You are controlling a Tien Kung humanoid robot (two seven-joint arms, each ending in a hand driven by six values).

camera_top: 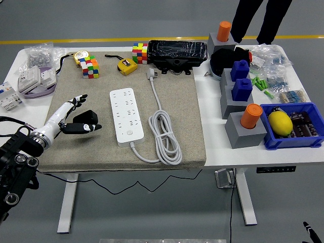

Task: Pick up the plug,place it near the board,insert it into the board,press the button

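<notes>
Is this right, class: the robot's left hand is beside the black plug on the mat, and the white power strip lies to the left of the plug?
Not quite. The head view shows the left hand beside the black plug on the mat, but the white power strip lies to the right of the plug, not the left.

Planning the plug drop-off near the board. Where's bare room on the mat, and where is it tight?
Free: the mat strip between the left hand with the black plug and the power strip; also the mat right of the coiled cable. Crowded: the far edge with the Rubik's cubes and black case, and the table right of the mat, full of grey blocks and the blue bin.
</notes>
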